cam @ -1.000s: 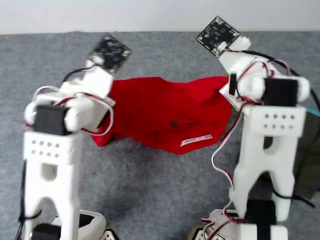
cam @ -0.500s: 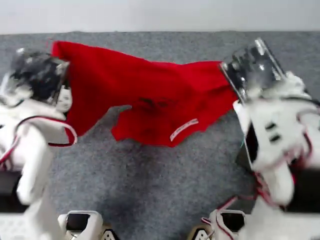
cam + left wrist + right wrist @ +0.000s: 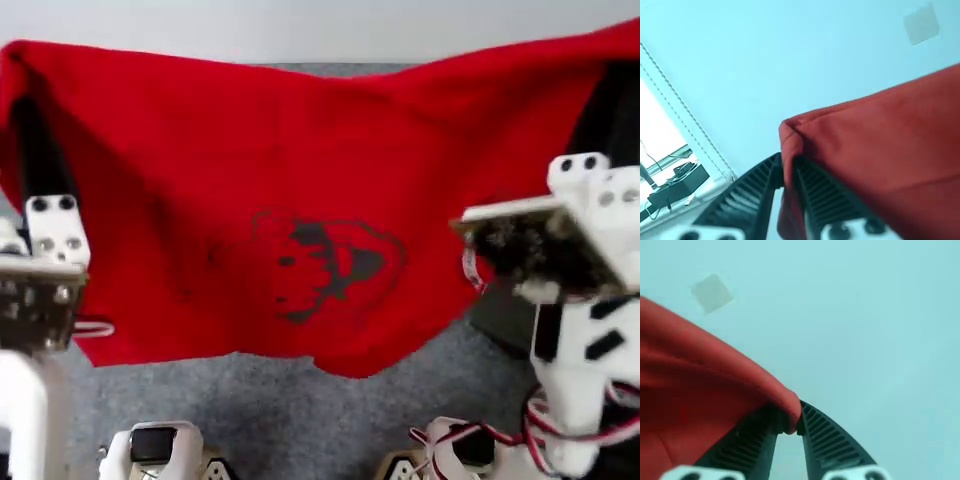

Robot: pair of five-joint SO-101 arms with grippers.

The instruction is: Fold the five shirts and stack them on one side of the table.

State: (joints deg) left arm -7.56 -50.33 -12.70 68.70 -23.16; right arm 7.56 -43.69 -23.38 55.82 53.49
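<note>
The shirt (image 3: pixel 320 200) is red and hangs spread wide between the two arms, stretched across almost the full width of the high view; its upper edge runs from one top corner of that view to the other, sagging a little in the middle. A dark print (image 3: pixel 325 262) sits near the middle of the cloth, facing the camera. The lower hem hangs over the grey table (image 3: pixel 300 410); whether it touches the surface I cannot tell.

An arm (image 3: pixel 45 290) stands at the left of the high view and another arm (image 3: pixel 570 250) at the right, both in front of the cloth and each reaching up towards one of its upper corners.

The left gripper (image 3: pixel 788 165) is closed on a corner of the shirt (image 3: pixel 880 150) – a fold of red hem is pinched between its two ribbed black fingers (image 3: pixel 820 195), and the rest of the cloth runs away from it; behind are a pale ceiling and a window blind (image 3: pixel 680 110).

The right gripper (image 3: pixel 790 416) is likewise clamped on the shirt (image 3: pixel 690 390) – a rolled edge of the cloth sits between its fingertips (image 3: pixel 812 422), with a pale ceiling beyond bearing a small square patch (image 3: pixel 712 292).
</note>
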